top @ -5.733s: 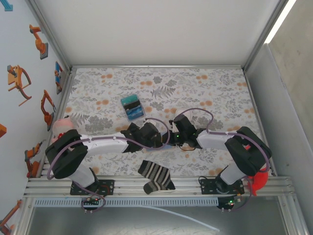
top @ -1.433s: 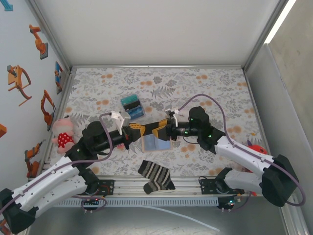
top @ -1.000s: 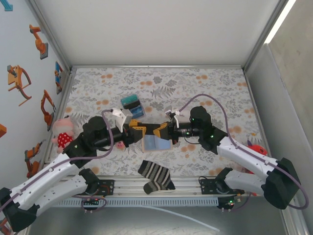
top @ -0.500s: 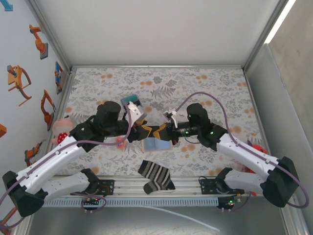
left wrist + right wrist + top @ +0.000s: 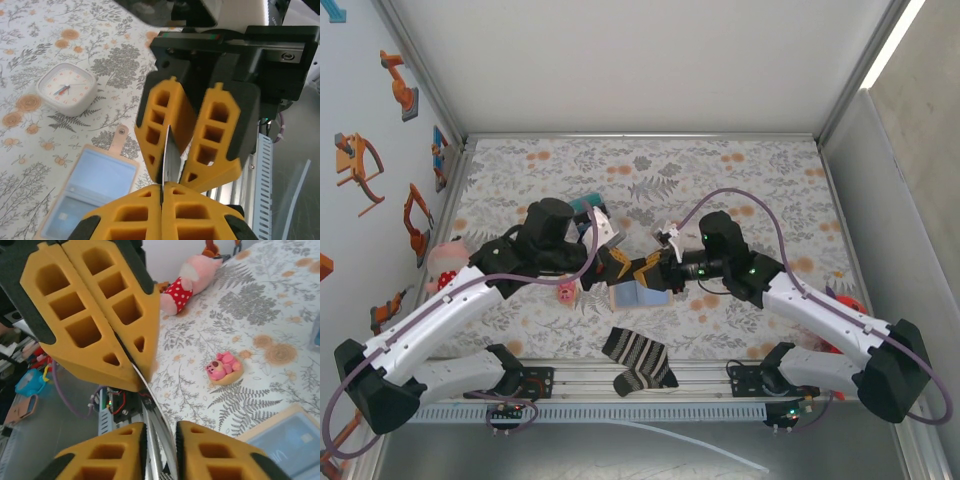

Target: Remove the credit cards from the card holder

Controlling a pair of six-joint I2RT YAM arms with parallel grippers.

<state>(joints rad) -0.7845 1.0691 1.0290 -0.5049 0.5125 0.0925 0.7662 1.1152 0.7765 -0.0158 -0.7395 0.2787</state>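
Card (image 5: 166,160) hangs edge-on in the air between the two grippers, high above the open wallet (image 5: 85,200). The wallet lies flat about midway along the table (image 5: 740,170), nearer the near edge than the far one.

The left gripper (image 5: 162,189) is pinched tight on one end of the card. The right gripper (image 5: 160,432) faces it tip to tip, its fingers a narrow gap apart, and the other end of the card stands in that gap without being squeezed.

I judge the card to be light, stiff with a little spring, and slick on its faces. It is best held with flat pads across a short end, well in from the corner, since a shallow pinch could let it pivot or slide out.

Both arms reach in from the near corners of the table. Their hands are raised high and their wrists roughly level, and they meet over the wallet.
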